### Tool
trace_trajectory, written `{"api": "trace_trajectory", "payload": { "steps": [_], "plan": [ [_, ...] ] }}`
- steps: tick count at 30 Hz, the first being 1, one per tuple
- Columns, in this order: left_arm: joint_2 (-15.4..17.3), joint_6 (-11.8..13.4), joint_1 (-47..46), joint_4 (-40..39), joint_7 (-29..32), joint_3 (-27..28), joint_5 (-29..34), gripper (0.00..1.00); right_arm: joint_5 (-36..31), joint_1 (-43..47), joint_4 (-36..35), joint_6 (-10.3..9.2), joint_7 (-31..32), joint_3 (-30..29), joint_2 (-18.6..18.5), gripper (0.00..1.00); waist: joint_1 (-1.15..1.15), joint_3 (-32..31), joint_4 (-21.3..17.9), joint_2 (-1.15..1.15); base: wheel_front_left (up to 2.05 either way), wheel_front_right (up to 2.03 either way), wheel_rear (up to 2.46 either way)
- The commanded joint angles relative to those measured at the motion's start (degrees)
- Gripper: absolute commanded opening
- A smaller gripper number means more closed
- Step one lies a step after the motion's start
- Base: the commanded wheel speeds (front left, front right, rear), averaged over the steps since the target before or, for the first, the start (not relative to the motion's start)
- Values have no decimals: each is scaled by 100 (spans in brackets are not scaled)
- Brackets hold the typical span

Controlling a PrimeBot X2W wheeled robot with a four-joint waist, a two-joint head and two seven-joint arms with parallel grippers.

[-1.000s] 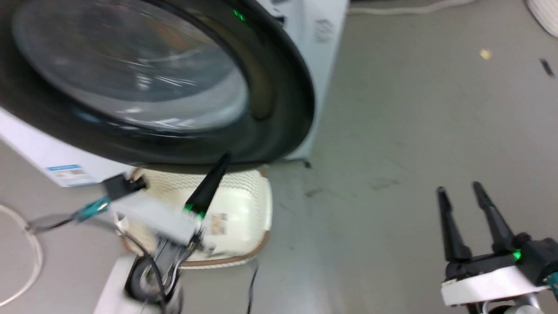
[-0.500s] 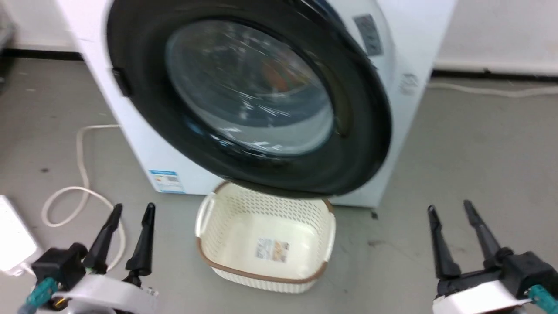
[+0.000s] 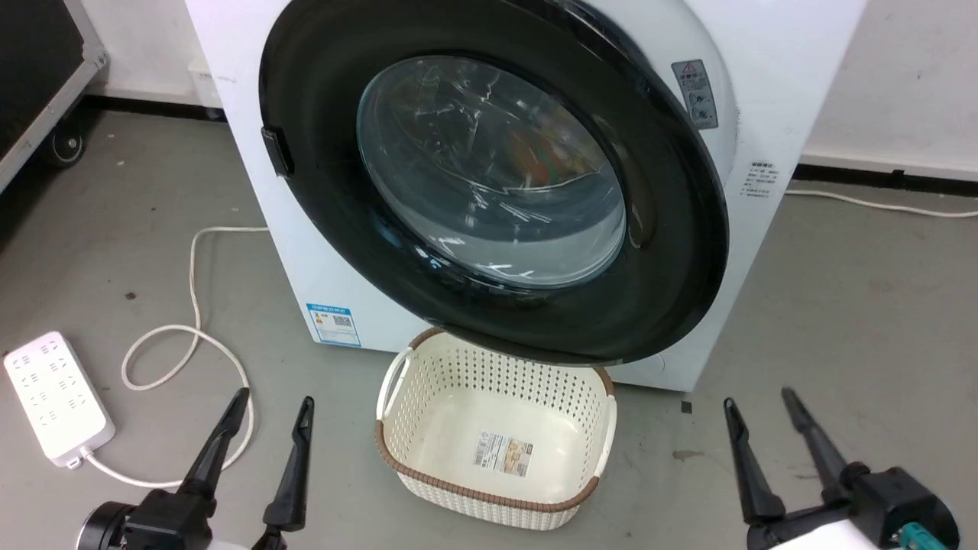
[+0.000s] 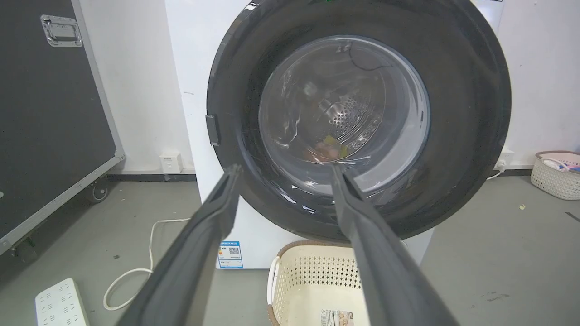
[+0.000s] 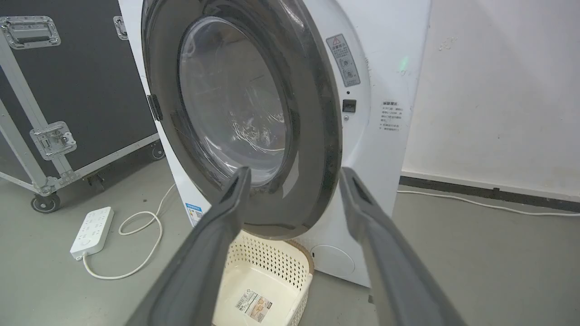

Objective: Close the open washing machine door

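Observation:
The washing machine door (image 3: 321,153) is a big glossy black ring around a clear glass bowl. It stands slightly ajar: in the right wrist view its right edge (image 5: 317,136) sits off the white front, with the latch hole (image 5: 349,105) showing beside it. The door (image 4: 462,113) is also seen head-on in the left wrist view. My left gripper (image 3: 275,397) is open and empty at the lower left, well short of the door. My right gripper (image 3: 758,399) is open and empty at the lower right. Their fingers frame the door in the left gripper (image 4: 286,168) and right gripper (image 5: 295,171) wrist views.
A cream perforated basket (image 3: 458,412) stands on the floor under the door's lower rim. A white power strip (image 3: 53,397) and its looped cable (image 3: 191,336) lie at the left. A black wheeled case (image 4: 45,113) stands left of the machine. Another basket (image 4: 555,174) sits far right.
The head camera has pulled back and swung, so more of the machine front shows now. My left gripper has moved from the door's lower rim to the lower left.

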Motion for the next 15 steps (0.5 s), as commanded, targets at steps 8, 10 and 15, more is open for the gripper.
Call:
{"api": "trace_trajectory", "payload": {
  "steps": [8, 10, 15],
  "plan": [
    [-130, -200, -173, -36, -30, 69, 394, 100, -262, -401, 172, -4, -24, 402, 2, 0, 0, 474, 62, 0, 0, 0, 0],
    [-165, -247, -286, -17, -30, 73, 433, 100, -373, -736, 250, -4, 6, 528, 2, 0, 0, 653, 95, 0, 0, 0, 0],
    [-211, -366, -557, 27, -30, 10, 523, 100, -470, -1759, 554, -4, 306, 838, -285, 0, 0, 1095, 208, 0, 0, 0, 0]
  ]
}}
